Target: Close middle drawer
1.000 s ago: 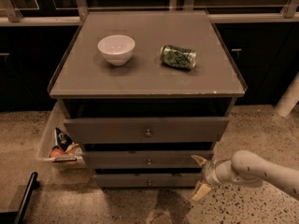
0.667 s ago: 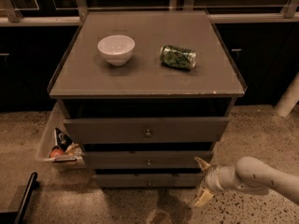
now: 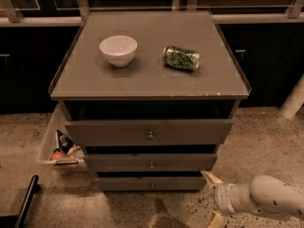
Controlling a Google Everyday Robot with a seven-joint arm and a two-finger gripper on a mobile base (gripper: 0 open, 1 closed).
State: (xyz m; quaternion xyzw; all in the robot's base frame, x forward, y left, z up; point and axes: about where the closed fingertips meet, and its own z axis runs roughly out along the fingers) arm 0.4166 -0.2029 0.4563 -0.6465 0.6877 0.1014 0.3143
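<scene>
The middle drawer (image 3: 118, 162) is the low grey-brown front with a small brass knob (image 3: 151, 165), between a taller top drawer front (image 3: 109, 132) and a narrower bottom front (image 3: 123, 183). The top front stands out furthest, and the middle front stands a little further out than the bottom one. My gripper (image 3: 211, 198) is at the lower right, just off the right end of the bottom front. Its tan fingertips (image 3: 209, 177) are spread apart and hold nothing. It touches no drawer.
A white bowl (image 3: 118, 50) and a green can on its side (image 3: 181, 58) lie on the cabinet top (image 3: 142, 82). A bin with snack packets (image 3: 61, 148) stands against the cabinet's left side. A black bar (image 3: 26, 201) lies at the lower left. A white post (image 3: 293, 99) stands at the right.
My gripper has drawn back a little, up and to the right, away from the drawer fronts. The drawers look the same.
</scene>
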